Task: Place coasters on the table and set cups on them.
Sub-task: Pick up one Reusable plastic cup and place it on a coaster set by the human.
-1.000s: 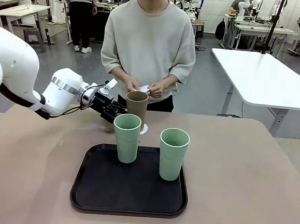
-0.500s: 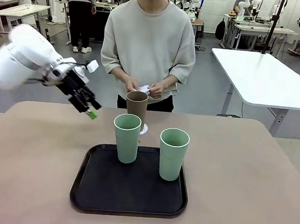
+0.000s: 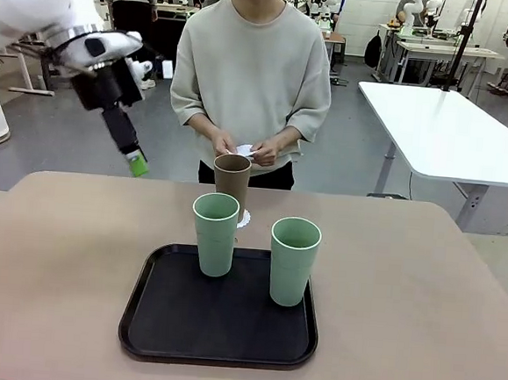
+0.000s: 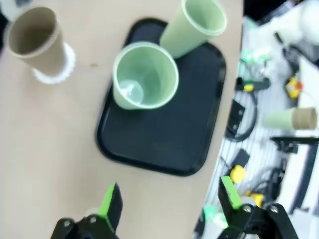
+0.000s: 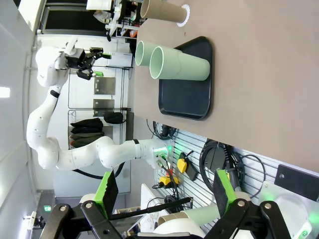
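Nearest, my right gripper (image 5: 164,191) hangs well apart from the black tray (image 3: 217,341), jaws wide apart and empty. Its wrist view shows the table (image 3: 422,291) sideways, with my other arm raised far off. On the tray stand the left mint cup (image 3: 214,234) and the right mint cup (image 3: 293,260), near each other but not touching. Just beyond the tray's far rim, the brown cup (image 3: 231,181) stands upright on a coaster (image 4: 52,75). The front view catches only a sliver of that coaster, while my left wrist view looks down on its scalloped ring and into all three cups. Behind the brown cup, the front view shows the person's hands (image 3: 266,149) holding white paper (image 3: 245,151). My left gripper (image 3: 138,165) appears edge-on there, but its wrist view shows the jaws spread and holding nothing. A second ago it sat low beside the brown cup. Now it has risen high above the table's far left, and the cups have not moved.
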